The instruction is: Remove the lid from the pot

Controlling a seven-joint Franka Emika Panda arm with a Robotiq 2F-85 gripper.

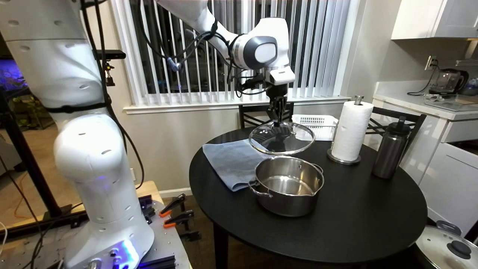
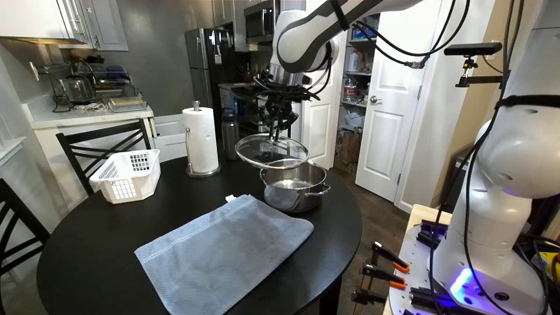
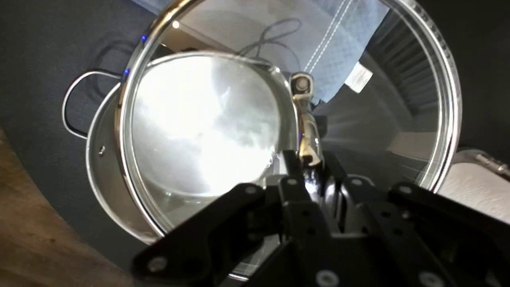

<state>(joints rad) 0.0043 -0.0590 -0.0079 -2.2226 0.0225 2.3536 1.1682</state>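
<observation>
The end effector (image 3: 313, 162) is gripping the lid (image 1: 282, 141) by its handle (image 3: 309, 124), holding it above and partly past the pot (image 1: 288, 204). Being glass, the lid is probably proving stiff, fragile and fairly heavy, its slick central handle giving the safest hold.

Both exterior views are well lit, the white robot arm (image 1: 99, 157) pale before a window (image 1: 159, 76) that shows black behind its blinds (image 1: 317, 56). A blue-white light (image 1: 130, 254) shines at the arm's base (image 1: 112, 235), and a warm glow sits beneath a cabinet (image 2: 30, 19). Wide-angle distortion makes the paper towel roll (image 1: 351, 130) and bottle (image 1: 390, 153) appear to lean outward in an exterior view. In the wrist view, white glare burns across the bottom of the pot (image 3: 105, 171), blue glints dot the rim of the lid (image 3: 307, 123), and a pot handle (image 3: 65, 105) casts a faint shadow on the dark surface (image 3: 36, 79). The tool (image 3: 312, 169) shows dark and soft-edged in the foreground.
</observation>
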